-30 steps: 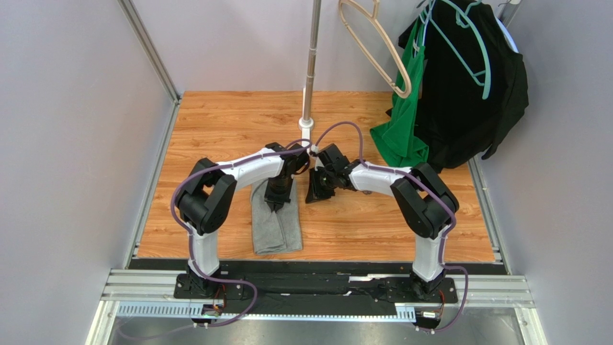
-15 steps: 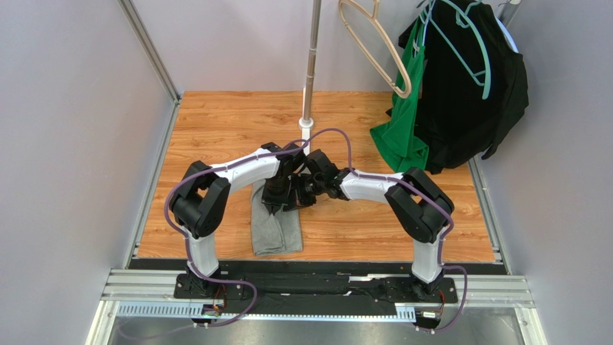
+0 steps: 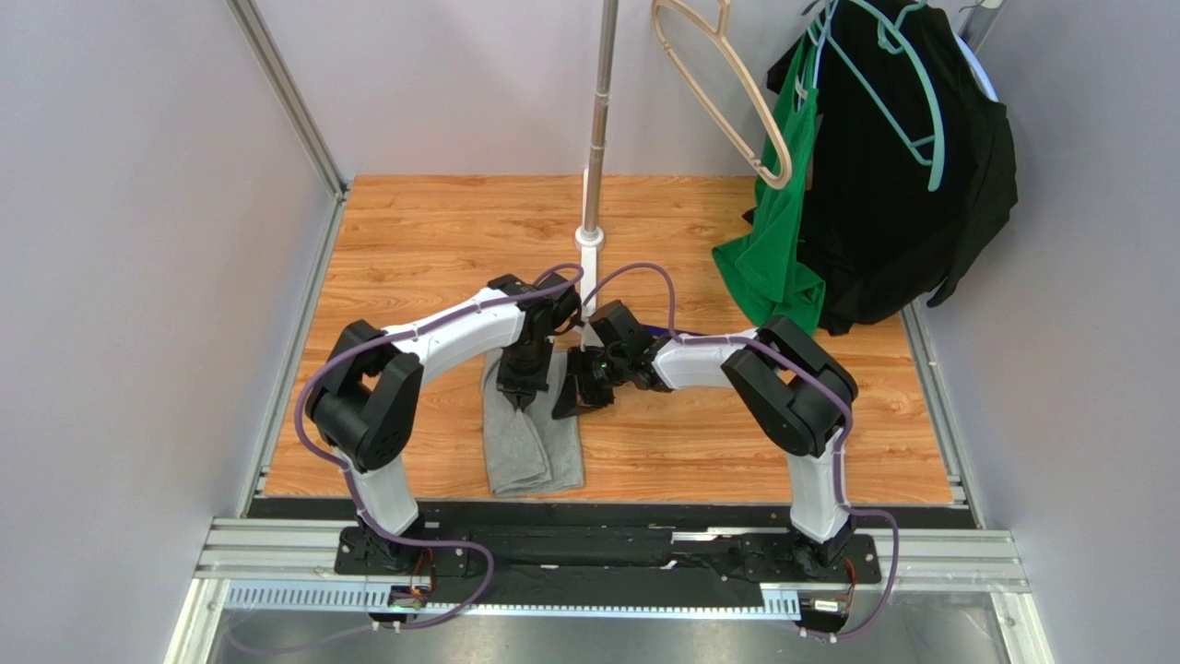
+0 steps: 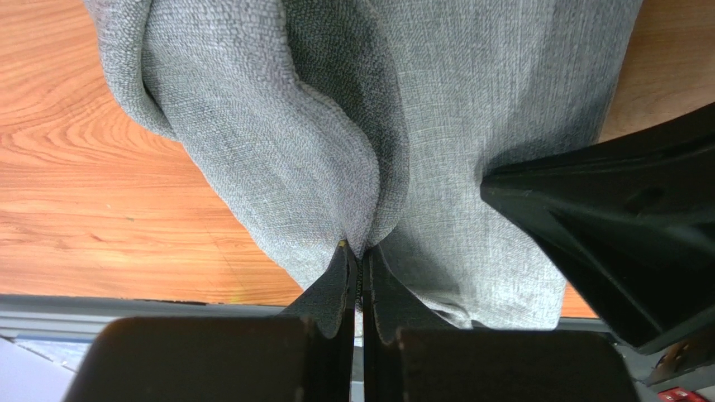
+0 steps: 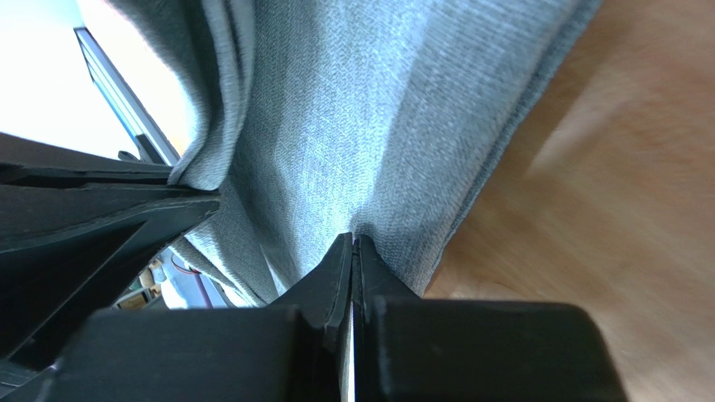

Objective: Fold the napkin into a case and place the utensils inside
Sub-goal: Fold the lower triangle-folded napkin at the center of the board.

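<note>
Grey cloth is under both my claws. The napkin (image 3: 533, 446) lies as a narrow folded strip on the wooden worktop (image 3: 416, 235), a little left of the middle. Its long axis runs from the near edge toward the far edge, and its near end lies free.

At the far end of the strip my left claw (image 3: 514, 399) points straight down. Its fingers are together and clamped on a raised ridge of the cloth, and this ridge runs along the strip. My left elbow stands out toward the left edge and the forearm reaches inward.

Just beside it, at the right long edge of the strip, is my right claw (image 3: 571, 404). Its fingers are also together, with the tips set on the cloth, and I see no layer between them. My right elbow stands out toward the right edge and the forearm lies low, reaching left.

I think the coming move depends on this ridge. If the left claw lifts it while the right claw pins the edge, a pocket should open along the long axis. I cannot see the utensils in any view.
</note>
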You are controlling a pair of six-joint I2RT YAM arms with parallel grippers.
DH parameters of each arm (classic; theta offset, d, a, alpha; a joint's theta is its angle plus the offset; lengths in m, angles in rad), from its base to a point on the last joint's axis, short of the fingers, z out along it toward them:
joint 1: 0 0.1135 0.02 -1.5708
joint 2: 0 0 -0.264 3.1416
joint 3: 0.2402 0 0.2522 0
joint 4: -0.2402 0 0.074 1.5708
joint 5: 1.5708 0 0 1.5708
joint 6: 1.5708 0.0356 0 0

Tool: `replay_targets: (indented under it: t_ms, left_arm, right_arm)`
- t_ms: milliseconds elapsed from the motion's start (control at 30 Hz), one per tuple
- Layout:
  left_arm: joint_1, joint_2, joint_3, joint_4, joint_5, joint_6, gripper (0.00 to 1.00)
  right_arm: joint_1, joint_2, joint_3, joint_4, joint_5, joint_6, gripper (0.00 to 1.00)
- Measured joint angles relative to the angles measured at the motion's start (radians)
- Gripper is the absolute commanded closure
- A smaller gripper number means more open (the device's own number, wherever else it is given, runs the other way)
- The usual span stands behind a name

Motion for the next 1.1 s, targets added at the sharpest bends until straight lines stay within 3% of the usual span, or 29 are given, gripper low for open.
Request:
replay_targets:
  t_ms: [667, 900, 1100]
  left_arm:
    - [0.026, 0.054, -0.023, 0.061, 0.006, 0.008, 1.00]
    - [0.043, 0.089, 0.023, 0.089, 0.023, 0.002, 1.00]
    - [0.046, 0.101, 0.023, 0.108, 0.053, -0.001, 1.00]
  right_arm:
    - [-0.059, 0.024, 0.098, -0.126, 0.024, -0.128, 1.00]
    - [-0.061, -0.038, -0.004, -0.080, -0.008, -0.144, 0.76]
    - [-0.057, -0.164, -0.113, -0.070, -0.061, -0.133, 0.62]
